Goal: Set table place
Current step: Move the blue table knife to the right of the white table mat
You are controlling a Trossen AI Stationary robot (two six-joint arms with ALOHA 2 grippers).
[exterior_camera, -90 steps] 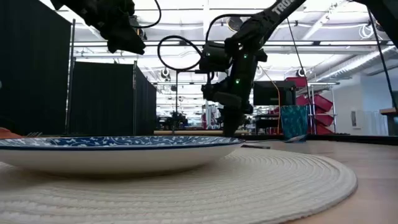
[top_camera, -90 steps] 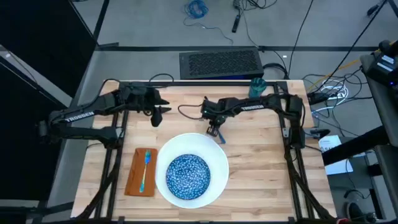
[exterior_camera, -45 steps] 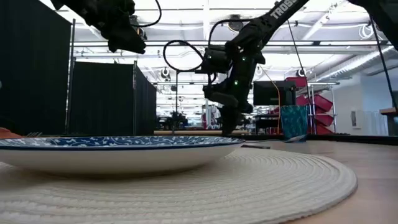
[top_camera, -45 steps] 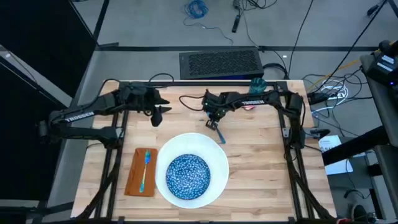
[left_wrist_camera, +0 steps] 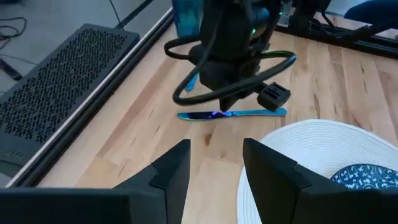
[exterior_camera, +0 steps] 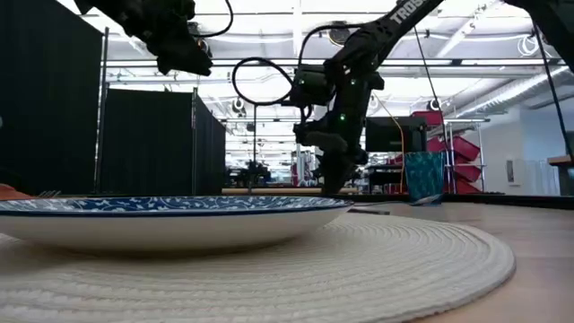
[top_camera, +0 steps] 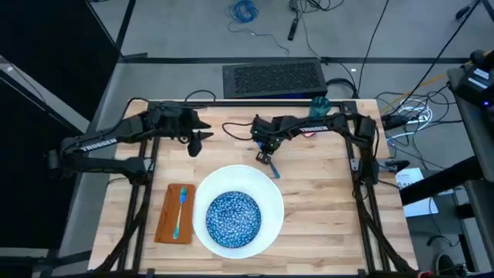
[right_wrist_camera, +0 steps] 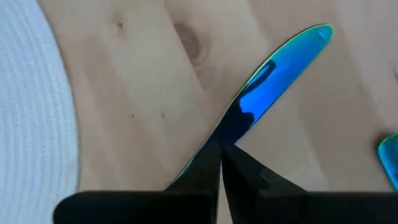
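Observation:
A blue speckled bowl (top_camera: 233, 217) sits on a white round woven mat (top_camera: 266, 185) near the table's front. To its left an orange napkin (top_camera: 165, 220) lies flat with a light-blue fork (top_camera: 179, 208) on it. A light-blue knife (right_wrist_camera: 283, 65) lies flat on the wood just beyond the mat's far right rim. My right gripper (top_camera: 265, 154) is shut, its tips over the knife's middle. My left gripper (left_wrist_camera: 214, 168) hangs open above the table's far left, holding nothing. A teal cup (top_camera: 319, 106) stands at the far edge. My right gripper points down at the knife's middle (right_wrist_camera: 239, 121) with its fingertips (right_wrist_camera: 239, 165) shut together. The knife lies flat on the table, slanting across the fingers. I cannot tell whether the tips touch it.
A black perforated box (top_camera: 274, 78) sits beyond the table's far edge. Cables loop off the right arm (top_camera: 235, 127). Another light-blue piece (right_wrist_camera: 390, 155) lies on the wood near the knife. Bare wood (top_camera: 324, 208) stretches to the right of the mat.
My right gripper has risen a little and shifted toward the table's far edge, turning at the wrist, then settled slightly back down. The knife has stayed where it was beside the mat.

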